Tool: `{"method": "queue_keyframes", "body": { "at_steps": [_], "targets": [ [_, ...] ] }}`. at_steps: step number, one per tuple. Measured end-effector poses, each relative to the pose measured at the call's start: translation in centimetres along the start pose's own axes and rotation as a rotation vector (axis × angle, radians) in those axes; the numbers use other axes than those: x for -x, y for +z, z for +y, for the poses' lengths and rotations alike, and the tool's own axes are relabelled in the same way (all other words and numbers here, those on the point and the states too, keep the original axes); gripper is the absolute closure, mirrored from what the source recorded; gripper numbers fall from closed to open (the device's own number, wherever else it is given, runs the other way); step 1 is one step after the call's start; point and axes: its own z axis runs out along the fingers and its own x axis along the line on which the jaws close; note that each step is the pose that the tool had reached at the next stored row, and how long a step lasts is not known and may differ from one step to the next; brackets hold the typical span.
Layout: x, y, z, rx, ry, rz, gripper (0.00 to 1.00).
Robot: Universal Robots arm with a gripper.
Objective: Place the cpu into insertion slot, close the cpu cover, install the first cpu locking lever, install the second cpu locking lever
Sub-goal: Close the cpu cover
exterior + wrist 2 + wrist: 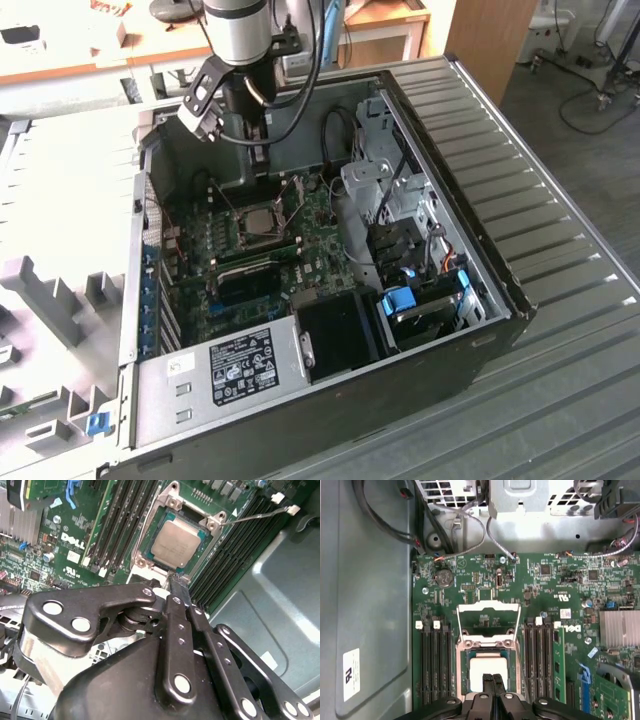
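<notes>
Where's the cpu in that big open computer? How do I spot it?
Look inside the open computer case at the green board. Near its middle, between rows of long black memory slots, sits the cpu. It's a flat, smooth silver-grey square, while its neighbours are long and black.

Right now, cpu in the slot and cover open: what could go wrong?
1. The end effector, shut, hangs close over the cpu; pushing down or sideways could shift it in the insertion slot.
2. The cpu cover stands open and a thin locking lever sticks out beside it; a sideways sweep could catch and bend either.
</notes>
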Motion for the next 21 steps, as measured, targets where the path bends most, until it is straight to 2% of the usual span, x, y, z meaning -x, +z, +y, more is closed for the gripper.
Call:
{"method": "queue_keyframes", "body": {
  "at_steps": [5, 14, 21],
  "targets": [
    [-0.04, 0.05, 0.93, -0.0006, 0.0, 0.0005, 0.89],
    [-0.14, 0.18, 3.51, -0.0053, 0.0, 0.0084, 0.89],
    [-0.22, 0.26, 5.22, -0.0075, -0.001, 0.0112, 0.89]
  ]
}}
